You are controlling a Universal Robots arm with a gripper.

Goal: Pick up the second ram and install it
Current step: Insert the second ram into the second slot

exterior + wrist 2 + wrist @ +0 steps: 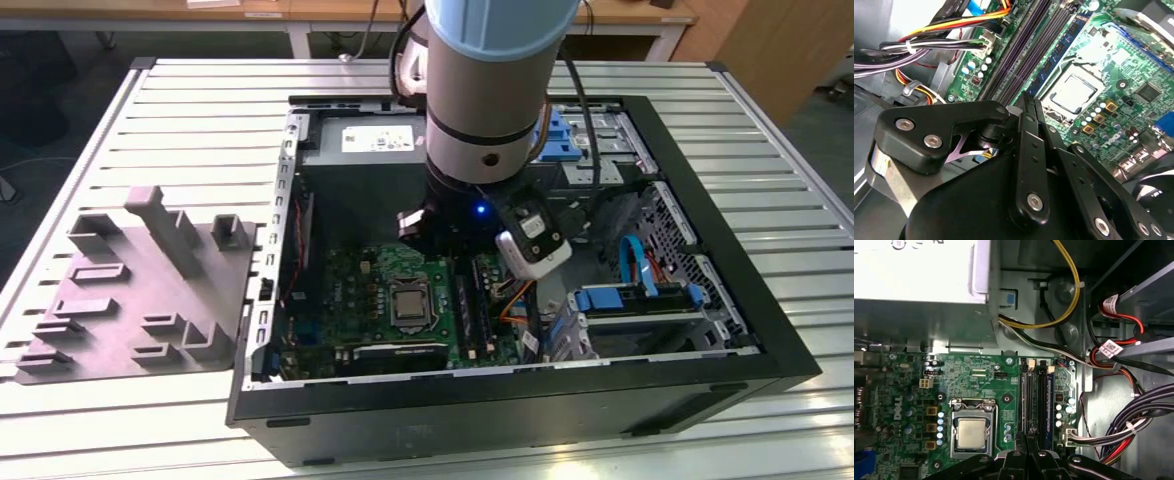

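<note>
In the exterior view the arm [487,90] is a fat silver-grey cylinder capped light blue at twelve o'clock, with a black cable [566,80] down its three o'clock side and a white-and-black camera housing [534,240] at five o'clock. In the second wrist view the gripper [1029,102] is matte black linkage bars with silver screws [1035,201].

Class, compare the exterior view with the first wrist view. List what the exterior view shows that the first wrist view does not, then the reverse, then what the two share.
Exterior view, not the first wrist view: the grey moulded tray on the slatted table, the arm, and the computer case's black outer wall.
First wrist view, not the exterior view: the looping yellow cable and the tagged red cable.
Both: the green motherboard, its processor socket and the long memory slots.
</note>
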